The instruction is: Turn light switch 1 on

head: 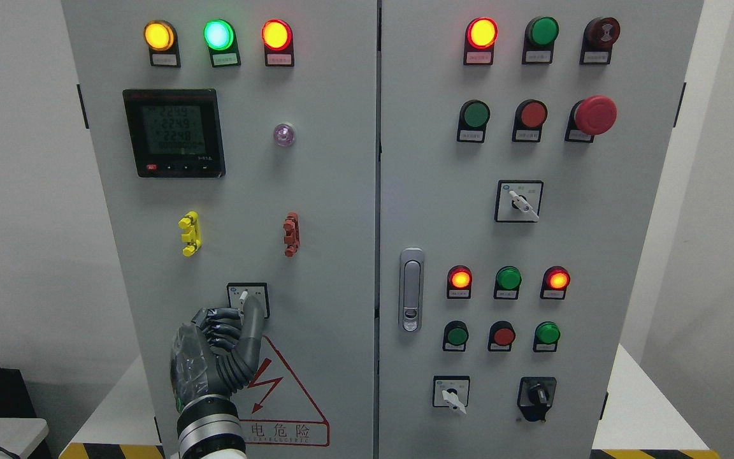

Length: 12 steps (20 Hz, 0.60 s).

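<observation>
A small rotary selector switch [247,298] with a white knob sits low on the left door of the grey cabinet [335,255]. My left hand [230,331] rises from the bottom edge just below it. Its thumb is stretched up against the right side of the knob, covering part of the switch plate, while the other fingers [217,328] are curled beside the knob's lower left. The knob lever points up, tilted slightly right. Whether the hand pinches the knob or only touches it cannot be told. My right hand is out of view.
Above the switch are a yellow clip [189,233], a red clip [291,234], a digital meter [174,132] and three lit lamps. The right door carries a handle [411,290], several buttons, lamps and selector switches, and a red mushroom stop button [595,115]. A warning triangle [281,389] lies beside my wrist.
</observation>
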Tool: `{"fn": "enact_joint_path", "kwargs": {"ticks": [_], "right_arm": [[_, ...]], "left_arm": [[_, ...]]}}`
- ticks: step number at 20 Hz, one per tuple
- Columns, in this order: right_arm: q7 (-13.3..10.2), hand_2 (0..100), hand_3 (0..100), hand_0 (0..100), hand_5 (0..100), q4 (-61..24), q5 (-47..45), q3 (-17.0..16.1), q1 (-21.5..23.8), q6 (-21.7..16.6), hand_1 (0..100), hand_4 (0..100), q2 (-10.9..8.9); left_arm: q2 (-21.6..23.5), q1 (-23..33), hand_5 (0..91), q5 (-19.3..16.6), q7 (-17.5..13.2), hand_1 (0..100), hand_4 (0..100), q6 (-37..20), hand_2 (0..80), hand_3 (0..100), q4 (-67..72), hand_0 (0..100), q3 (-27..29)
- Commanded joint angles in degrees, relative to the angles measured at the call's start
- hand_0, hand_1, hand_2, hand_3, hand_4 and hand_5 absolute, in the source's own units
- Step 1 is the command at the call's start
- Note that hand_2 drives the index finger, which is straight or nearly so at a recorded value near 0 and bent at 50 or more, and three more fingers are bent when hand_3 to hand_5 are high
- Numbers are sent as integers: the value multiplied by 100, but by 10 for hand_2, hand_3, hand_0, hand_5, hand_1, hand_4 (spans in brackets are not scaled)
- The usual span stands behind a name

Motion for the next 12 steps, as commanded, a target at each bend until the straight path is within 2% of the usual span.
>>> {"fn": "enact_joint_path", "kwargs": {"ticks": [1,12], "right_arm": [[-2,0,0,120,0,0,-140,97,-5,6,389,0,-5],[-2,0,0,120,0,0,-140,97,4,-2,389,0,-5]], "left_arm": [[0,-9,783,3,-5,374,803,4,491,760,-3,308,2],[0,-35,783,3,-14,374,804,12,495,761,6,314,-7]]}}
